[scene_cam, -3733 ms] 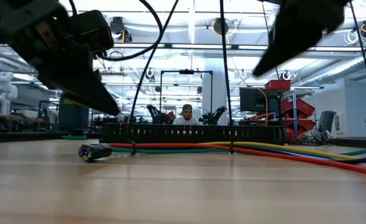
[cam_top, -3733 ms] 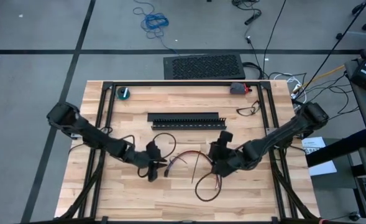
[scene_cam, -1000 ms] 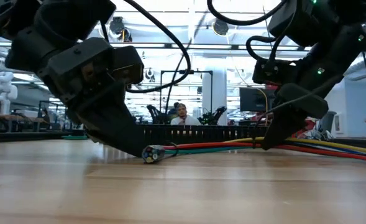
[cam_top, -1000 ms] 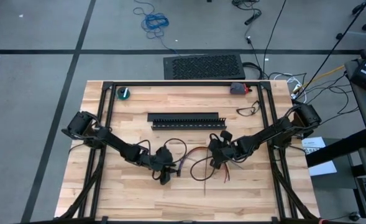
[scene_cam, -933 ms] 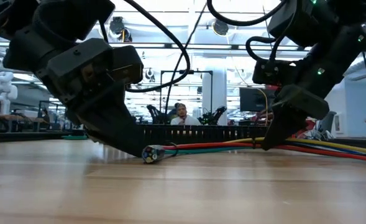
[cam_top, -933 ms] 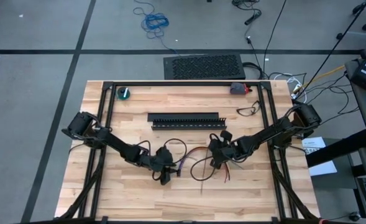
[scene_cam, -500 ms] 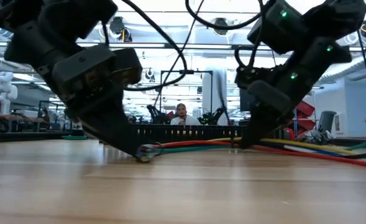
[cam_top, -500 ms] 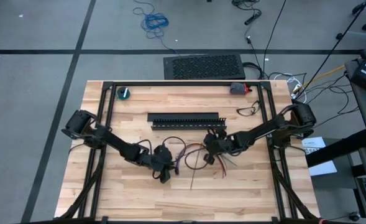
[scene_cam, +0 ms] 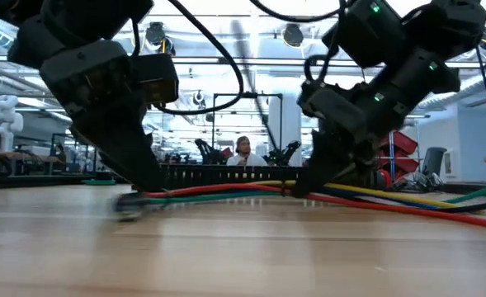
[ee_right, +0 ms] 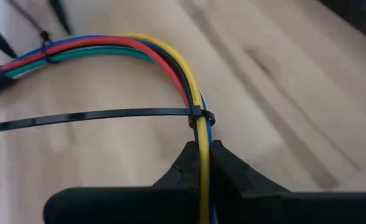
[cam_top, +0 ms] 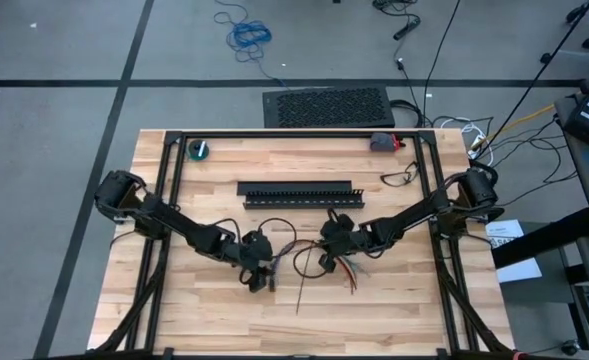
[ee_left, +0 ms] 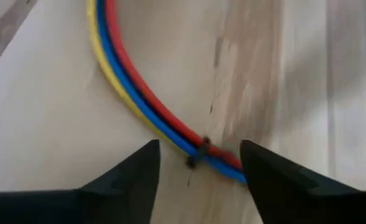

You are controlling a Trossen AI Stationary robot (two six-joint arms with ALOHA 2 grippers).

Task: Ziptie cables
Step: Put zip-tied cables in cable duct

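The cables (cam_top: 292, 243) are a bundle of red, yellow, blue, green and black wires lying curved on the wooden table between my two grippers. One dark ziptie (ee_right: 198, 116) circles the bundle, its long tail (ee_right: 77, 118) sticking up in the air. A second ziptie (ee_left: 198, 151) binds it nearer the left end. My left gripper (ee_left: 198, 180) is open, one finger on either side of the bundle (ee_left: 139, 93); I cannot tell whether it touches. My right gripper (ee_right: 202, 163) is shut on the wires. My right gripper pinches the yellow wire (ee_right: 201, 140), and a blue one beside it, between its two fingers, just behind the ziptie's head. The fingers slant down from the table's right and lie along the wires. Beyond the fingers the bundle arches over and rests on the table.
A black slotted duct (cam_top: 299, 192) lies across the table behind the cables. A green roll (cam_top: 200, 150) and a grey-and-red thing (cam_top: 382, 142) sit at the far edge. A dark loop (cam_top: 399, 178) lies at the right. Black frame rails (cam_top: 164, 200) border the table.
My right gripper has gone toward the table's left edge, now shut on the wires, and has rolled; the bundle has slid leftward with it along the table. My left gripper has opened wider near the bundle's left end.
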